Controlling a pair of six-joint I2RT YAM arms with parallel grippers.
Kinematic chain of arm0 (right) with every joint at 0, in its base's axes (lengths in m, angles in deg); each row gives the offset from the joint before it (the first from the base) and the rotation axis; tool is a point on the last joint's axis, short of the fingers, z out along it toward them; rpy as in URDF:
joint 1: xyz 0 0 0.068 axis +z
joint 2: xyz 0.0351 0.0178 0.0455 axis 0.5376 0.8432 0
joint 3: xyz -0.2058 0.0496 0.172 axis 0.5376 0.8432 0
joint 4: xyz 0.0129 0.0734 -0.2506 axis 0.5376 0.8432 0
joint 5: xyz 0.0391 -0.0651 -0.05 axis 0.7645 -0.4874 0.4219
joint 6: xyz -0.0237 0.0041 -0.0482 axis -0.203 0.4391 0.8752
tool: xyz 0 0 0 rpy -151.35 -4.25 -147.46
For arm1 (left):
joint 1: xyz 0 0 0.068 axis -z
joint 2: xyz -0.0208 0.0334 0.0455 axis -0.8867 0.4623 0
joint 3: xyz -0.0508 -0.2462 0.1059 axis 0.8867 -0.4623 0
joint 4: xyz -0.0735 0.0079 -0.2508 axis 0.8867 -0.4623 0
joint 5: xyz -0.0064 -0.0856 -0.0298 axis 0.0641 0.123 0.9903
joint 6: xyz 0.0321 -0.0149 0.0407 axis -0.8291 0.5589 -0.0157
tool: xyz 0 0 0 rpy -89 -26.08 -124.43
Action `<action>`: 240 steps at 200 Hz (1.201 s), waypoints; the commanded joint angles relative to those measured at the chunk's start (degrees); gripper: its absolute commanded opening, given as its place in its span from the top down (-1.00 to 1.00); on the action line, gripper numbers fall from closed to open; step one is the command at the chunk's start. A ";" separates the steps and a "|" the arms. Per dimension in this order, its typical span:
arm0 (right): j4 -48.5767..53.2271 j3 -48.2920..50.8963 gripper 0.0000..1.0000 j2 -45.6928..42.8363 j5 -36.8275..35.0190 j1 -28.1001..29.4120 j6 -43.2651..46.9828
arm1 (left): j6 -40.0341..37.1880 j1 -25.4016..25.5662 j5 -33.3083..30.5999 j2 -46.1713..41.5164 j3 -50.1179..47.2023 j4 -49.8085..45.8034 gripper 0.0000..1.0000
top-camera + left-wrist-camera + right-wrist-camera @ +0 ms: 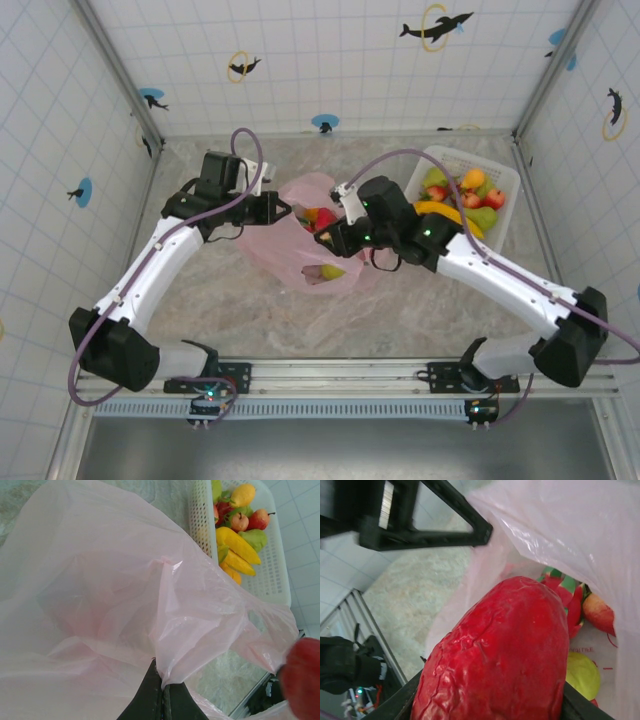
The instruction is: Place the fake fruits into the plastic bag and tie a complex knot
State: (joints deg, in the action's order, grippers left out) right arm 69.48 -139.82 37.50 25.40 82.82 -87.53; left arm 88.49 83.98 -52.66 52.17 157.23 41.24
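Both grip: left gripper (162, 692) pinches the translucent pink plastic bag (100, 580). Right gripper (327, 236) clasps a glossy red toy fruit (500, 655).

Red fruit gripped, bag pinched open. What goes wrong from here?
The left gripper pinches a thin fold of the translucent pink plastic bag; it may slip and the mouth collapse.
The glossy red plastic fruit in the right gripper sits near the bag's rim; released now, it might land outside.

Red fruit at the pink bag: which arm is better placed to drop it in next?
Right. The right jaws grip the red fruit at the plastic bag's open mouth, so letting go should probably drop it inside. The left jaws are shut on the bag's edge, holding it open.
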 commanded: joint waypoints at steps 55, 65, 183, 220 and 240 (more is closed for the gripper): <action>0.39 -2.69 0.07 8.16 -4.54 -1.28 1.95 | -1.52 -0.47 2.37 -1.37 -0.40 -0.34 1.00; 1.12 -3.33 0.07 9.35 -5.96 -1.79 1.81 | -1.73 -0.43 2.57 -1.37 -0.40 -0.40 1.00; -3.36 -1.54 0.05 12.84 -13.86 -4.09 0.27 | -1.20 -0.42 3.53 -0.77 -3.32 1.65 1.00; -7.23 -1.65 0.04 17.39 -16.59 -3.05 -0.76 | 0.03 -0.44 3.61 -0.31 -3.96 3.07 1.00; -9.54 -1.48 0.03 19.43 -18.36 -3.10 -1.50 | 0.79 -0.42 3.71 -0.14 -4.45 4.15 1.00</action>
State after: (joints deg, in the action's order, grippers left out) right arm 64.57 -141.31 54.64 10.58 79.63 -87.86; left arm 88.36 84.00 -49.86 51.73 154.00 43.33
